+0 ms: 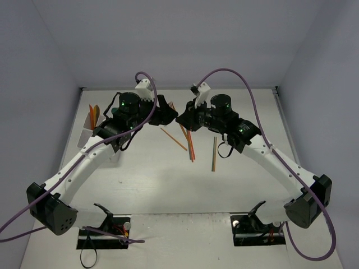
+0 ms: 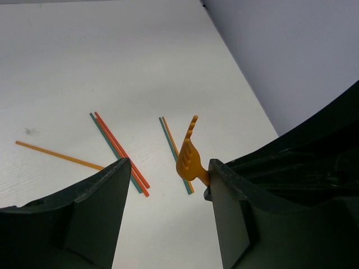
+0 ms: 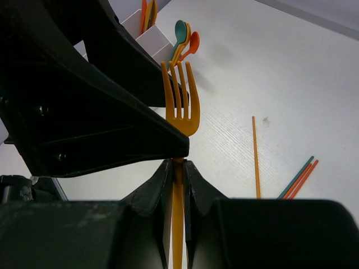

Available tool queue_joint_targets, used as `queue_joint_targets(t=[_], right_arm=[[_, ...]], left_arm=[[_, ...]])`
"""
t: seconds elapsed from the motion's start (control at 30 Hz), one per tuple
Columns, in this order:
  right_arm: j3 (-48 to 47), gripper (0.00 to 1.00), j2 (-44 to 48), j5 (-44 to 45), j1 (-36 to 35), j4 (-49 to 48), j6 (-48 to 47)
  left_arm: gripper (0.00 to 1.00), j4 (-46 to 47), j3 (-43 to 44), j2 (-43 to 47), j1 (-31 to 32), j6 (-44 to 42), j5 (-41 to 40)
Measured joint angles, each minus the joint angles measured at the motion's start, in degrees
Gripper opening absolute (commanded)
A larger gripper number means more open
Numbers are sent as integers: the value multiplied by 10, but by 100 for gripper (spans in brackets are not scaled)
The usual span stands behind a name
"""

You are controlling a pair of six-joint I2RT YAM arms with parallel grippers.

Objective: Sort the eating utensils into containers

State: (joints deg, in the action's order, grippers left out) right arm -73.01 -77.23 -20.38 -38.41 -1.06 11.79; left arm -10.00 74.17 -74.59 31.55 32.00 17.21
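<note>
An orange fork (image 3: 179,106) is held by its handle in my right gripper (image 3: 178,162), which is shut on it, tines pointing away. My left gripper (image 2: 168,163) meets it mid-table with its jaws apart; the fork's head (image 2: 189,157) pokes out at the tip of its right finger (image 2: 235,213), with table and sticks showing between the jaws. From above, the left gripper (image 1: 167,112) and right gripper (image 1: 183,119) almost touch. The white compartmented containers (image 3: 152,38) hold orange, teal and red spoons (image 3: 183,37). Loose sticks (image 1: 190,143) lie below the grippers.
More sticks lie on the white table: an orange one (image 2: 59,154), a teal and red bunch (image 2: 119,152) and a teal-orange pair (image 2: 174,151). The pair lies to the right. The containers (image 1: 92,126) stand at the left wall. Grey walls enclose the table.
</note>
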Motion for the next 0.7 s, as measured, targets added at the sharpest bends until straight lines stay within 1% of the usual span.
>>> queue_joint_targets(t=[0.07, 0.1, 0.2, 0.23, 0.43, 0.53, 0.57, 0.6, 0.63, 0.7], right_arm=[[2, 0, 1, -1, 0, -1, 1], [3, 0, 2, -1, 0, -1, 1], [4, 0, 2, -3, 0, -1, 1], [4, 0, 3, -5, 0, -1, 1], [8, 0, 6, -9, 0, -3, 1], [11, 1, 7, -10, 0, -6, 1], [12, 5, 7, -9, 0, -6, 1], [12, 14, 7, -9, 0, -5, 1], [13, 25, 8, -9, 1, -5, 1], [16, 41, 8, -7, 1, -5, 1]], left_arm=[[43, 1, 1, -1, 0, -1, -2], [39, 3, 2, -1, 0, -1, -2], [31, 14, 2, -1, 1, -1, -2], [26, 18, 2, -1, 1, -1, -2], [5, 51, 2, -1, 2, 1, -2], [0, 61, -2, -1, 2, 0, -2], [0, 65, -6, 0, 2, -1, -3], [0, 67, -9, 0, 2, -1, -3], [0, 70, -12, 0, 2, -1, -3], [0, 74, -18, 2, 2, -3, -4]])
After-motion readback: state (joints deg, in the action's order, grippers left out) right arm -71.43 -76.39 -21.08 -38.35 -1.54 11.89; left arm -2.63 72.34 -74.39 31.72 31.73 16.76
